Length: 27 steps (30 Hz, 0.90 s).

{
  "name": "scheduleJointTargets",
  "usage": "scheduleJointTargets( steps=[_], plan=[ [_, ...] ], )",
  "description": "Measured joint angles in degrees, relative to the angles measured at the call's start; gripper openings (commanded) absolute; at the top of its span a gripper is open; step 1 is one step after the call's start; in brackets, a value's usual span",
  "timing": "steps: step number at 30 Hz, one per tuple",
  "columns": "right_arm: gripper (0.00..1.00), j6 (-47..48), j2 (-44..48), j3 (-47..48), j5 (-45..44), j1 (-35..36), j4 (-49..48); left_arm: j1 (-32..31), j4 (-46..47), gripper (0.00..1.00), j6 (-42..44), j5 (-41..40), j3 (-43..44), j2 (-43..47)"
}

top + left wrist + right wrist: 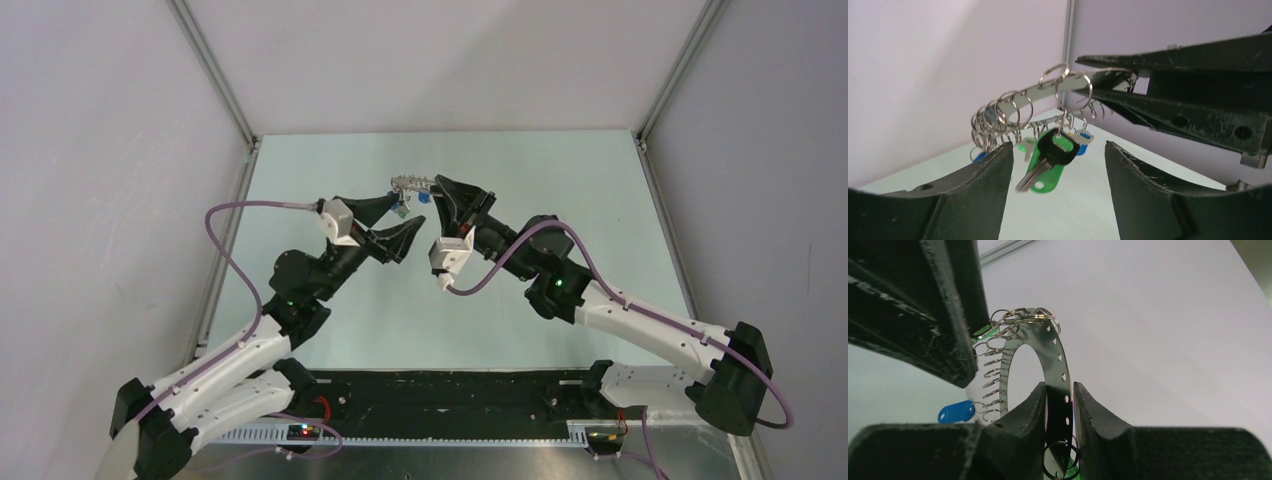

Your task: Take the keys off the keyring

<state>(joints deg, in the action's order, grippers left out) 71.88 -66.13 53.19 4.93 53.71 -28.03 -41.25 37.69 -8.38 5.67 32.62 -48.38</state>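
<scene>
My right gripper (1059, 390) is shut on the keyring (1060, 360), a flat grey metal ring with small holes and several wire loops along its rim, held up in the air (412, 184). In the left wrist view the keyring (1048, 90) hangs ahead, with a black-headed key (1048, 152) over a green tag (1048, 172) and a blue tag (1082, 141) dangling below it. My left gripper (1058, 155) is open, its fingers on either side just below the black-headed key, not touching it. A blue tag (956, 411) shows in the right wrist view.
The pale green table (450, 300) lies below both arms, with white walls and metal frame posts (215, 70) at the back corners. The right gripper's fingers (1198, 100) fill the upper right of the left wrist view.
</scene>
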Motion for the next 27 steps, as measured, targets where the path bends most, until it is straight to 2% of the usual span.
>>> scheduleJointTargets(
  steps=[3, 6, 8, 13, 17, 26, 27],
  plan=[
    [0.00, 0.39, 0.00, 0.00, -0.09, 0.57, 0.09, 0.00, 0.66, 0.61, 0.17, 0.00, 0.63, -0.07],
    [0.00, 0.66, 0.00, 0.00, -0.13, 1.05, 0.35, 0.00, 0.90, 0.48, 0.44, 0.04, 0.94, -0.48],
    [0.00, 0.79, 0.00, 0.00, -0.15, 1.33, 0.39, 0.00, 0.87, 0.44, 0.57, 0.04, 0.94, -0.85],
    [0.00, 0.83, 0.00, 0.00, -0.15, 1.57, 0.39, 0.00, 0.83, 0.47, 0.90, 0.04, 0.94, -1.09],
    [0.00, 0.85, 0.00, 0.04, -0.15, 1.60, 0.39, 0.00, 0.83, 0.44, 0.90, 0.04, 0.94, -1.14],
    [0.00, 0.83, 0.00, 0.20, -0.13, 1.68, 0.39, 0.00, 0.83, 0.18, 0.85, 0.57, 0.94, -3.06],
    [0.00, 0.81, 0.00, 0.20, -0.13, 1.68, 0.42, 0.00, 0.79, 0.12, 0.85, 0.55, 0.94, -3.19]
  ],
)
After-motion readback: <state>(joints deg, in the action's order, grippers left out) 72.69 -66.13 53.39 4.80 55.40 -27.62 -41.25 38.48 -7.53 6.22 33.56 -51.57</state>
